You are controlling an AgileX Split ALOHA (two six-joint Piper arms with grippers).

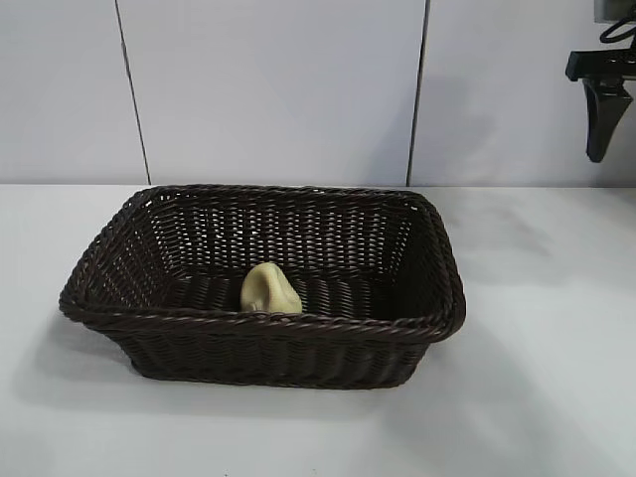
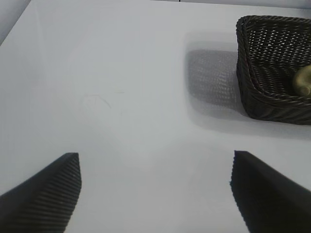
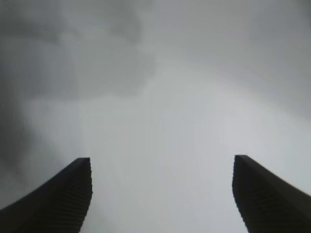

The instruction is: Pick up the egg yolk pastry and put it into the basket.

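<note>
Finding no readable text, label, brand, number or sign in any view: nothing showing on the basket [image 1: 268,343], the egg yolk pastry [image 1: 269,289], the counter [image 1: 537,397] or the wall panels [image 1: 278,89].

The egg yolk pastry [image 1: 269,290] sits inside the basket [image 1: 260,328], its lower part hidden behind the near rim; in the left wrist view both are cut off by the frame edge; the right gripper [image 1: 604,119] is cropped at the exterior view's upper corner; the left arm is outside that view.
</note>
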